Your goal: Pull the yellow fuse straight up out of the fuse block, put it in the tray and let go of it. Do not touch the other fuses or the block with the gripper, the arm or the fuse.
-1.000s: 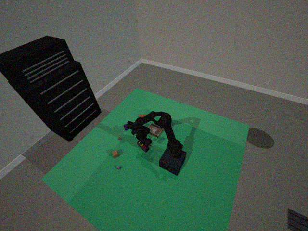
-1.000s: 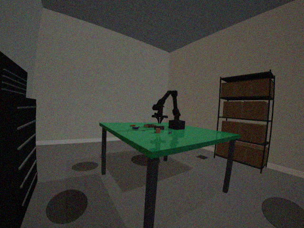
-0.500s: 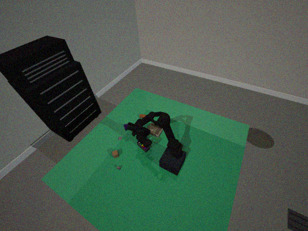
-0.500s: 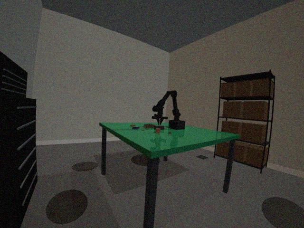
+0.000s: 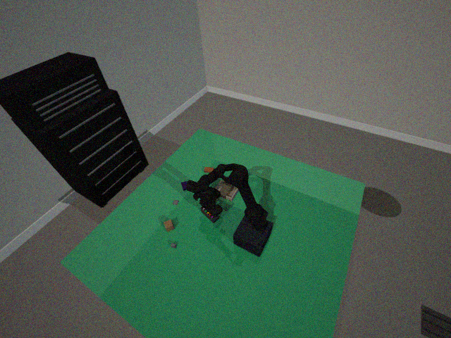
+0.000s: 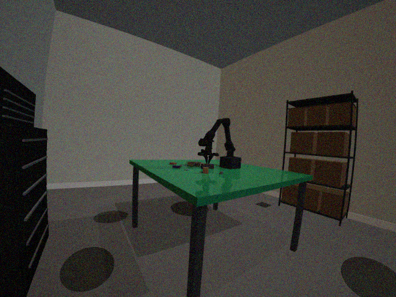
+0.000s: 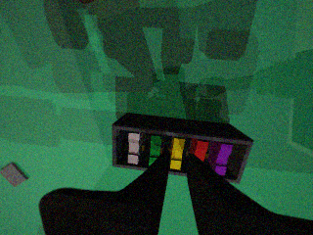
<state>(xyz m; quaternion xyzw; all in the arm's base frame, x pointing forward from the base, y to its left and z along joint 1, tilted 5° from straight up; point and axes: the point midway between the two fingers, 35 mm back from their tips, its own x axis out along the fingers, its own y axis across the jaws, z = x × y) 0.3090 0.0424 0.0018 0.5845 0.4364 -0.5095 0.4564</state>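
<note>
The dark fuse block (image 7: 171, 123) (image 6: 211, 166) stands on the green table. In the wrist view its row holds a white fuse (image 7: 133, 147), a green fuse (image 7: 156, 143), the yellow fuse (image 7: 178, 145), a red fuse (image 7: 200, 146) and a purple fuse (image 7: 223, 153). My gripper (image 7: 177, 157) (image 6: 208, 162) points down over the block, its fingers slightly apart with nothing held. In the wrist view the fingertips appear on either side of the yellow fuse; their exact height above it is unclear. The tray (image 5: 232, 198) (image 6: 193, 164) lies behind the arm, partly hidden in the top view.
An orange cube (image 5: 168, 224) (image 6: 205, 170), a purple block (image 5: 184, 186) (image 6: 176, 166), another orange piece (image 5: 208, 169) (image 6: 172, 163) and small grey pieces (image 5: 175, 202) (image 5: 173, 245) lie on the table. A grey piece (image 7: 14, 174) shows left of the block in the wrist view.
</note>
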